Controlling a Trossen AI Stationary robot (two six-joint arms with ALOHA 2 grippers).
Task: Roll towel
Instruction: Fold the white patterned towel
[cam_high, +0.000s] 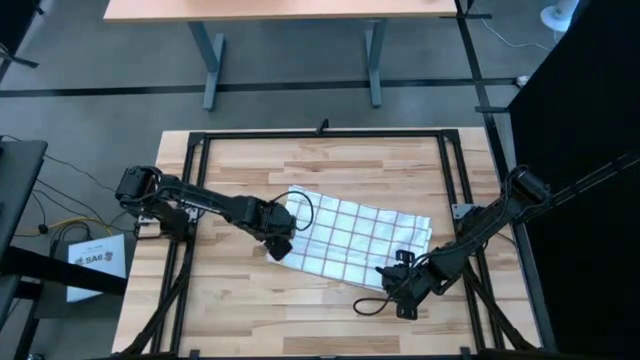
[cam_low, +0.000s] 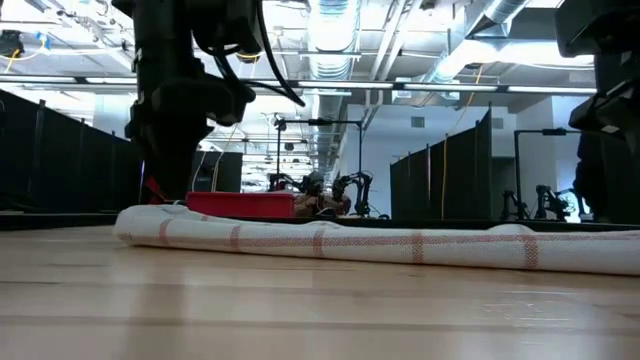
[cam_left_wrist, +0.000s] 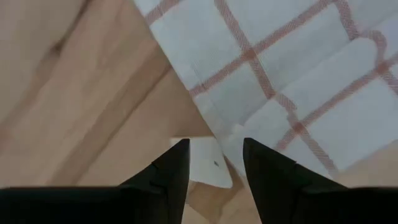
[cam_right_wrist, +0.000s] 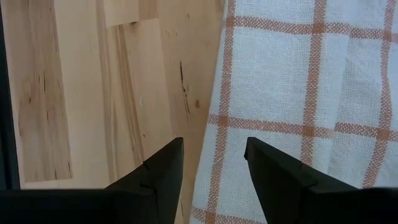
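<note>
Left gripper (cam_high: 281, 249): fingers spread, above towel's near-left corner by the white tag (cam_left_wrist: 208, 163) | right gripper (cam_high: 400, 281): fingers spread, over towel's near-right edge | towel (cam_high: 355, 238): flat, mid-table (cam_high: 230, 310).

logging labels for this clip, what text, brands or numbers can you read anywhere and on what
"SAG": dark letters on a white sheet lying on the floor left of the table; smaller marks beside them are too blurred to read.
Small white tag at the towel corner, between the left claw tips: one dark speck, no readable text.
Nothing readable on the table or arms.
</note>
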